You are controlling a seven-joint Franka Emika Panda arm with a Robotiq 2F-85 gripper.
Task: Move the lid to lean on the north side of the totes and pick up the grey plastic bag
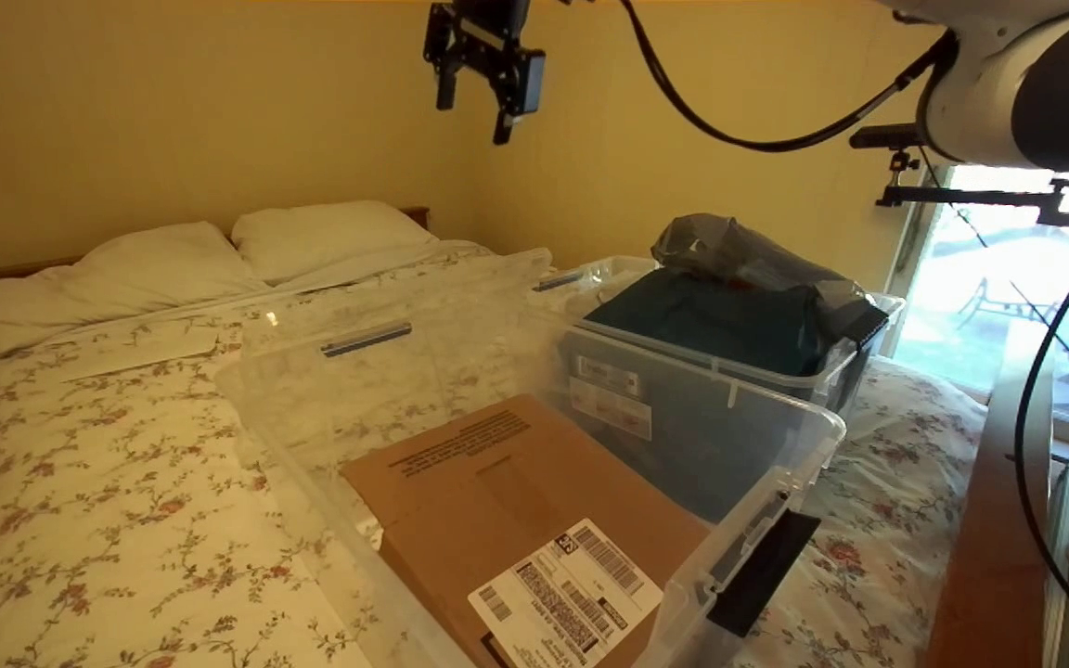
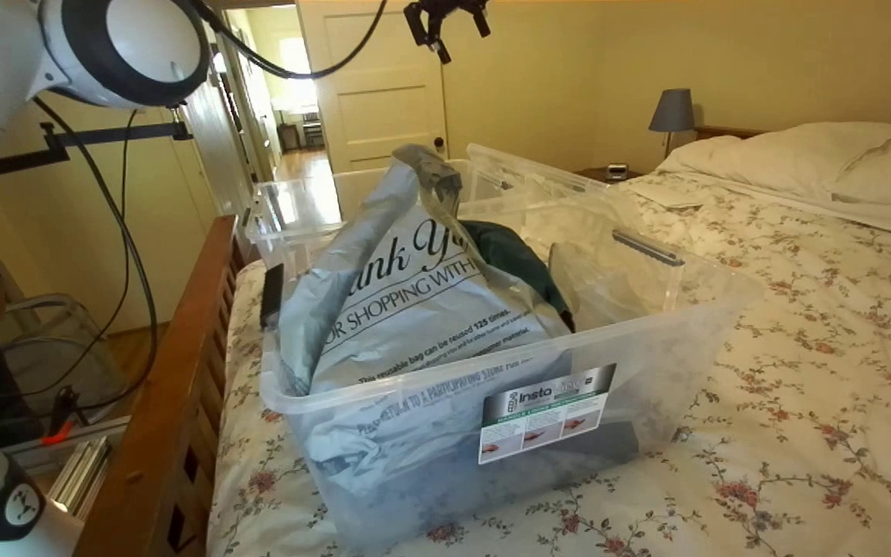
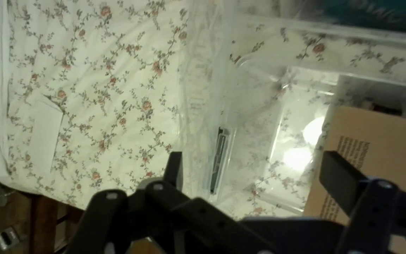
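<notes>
Bed (image 1: pixel 108 464), floral-covered, carrying: tote A (image 2: pixel 414 487), clear, upright, labelled; tote B (image 1: pixel 683 455), clear, upright, just beside A; lid (image 3: pixel 197 95), clear, tilted, along their pillow-side ends; pillows (image 1: pixel 163 269), pale, in a row at the headboard (image 1: pixel 418 217); white slip (image 3: pixel 46 137), flat, between pillows and lid.

Yellow walls (image 1: pixel 219 102) rose behind white pillows (image 1: pixel 335 237) and a floral bedspread (image 1: pixel 98 482). A window (image 1: pixel 1026 241) glared brightly. In an exterior view, a pale panelled door (image 2: pixel 380 108) stood beside a hallway (image 2: pixel 264 104) with a wooden floor (image 2: pixel 306 166); a grey lamp (image 2: pixel 673 112) stood near the headboard (image 2: pixel 724 132).
</notes>
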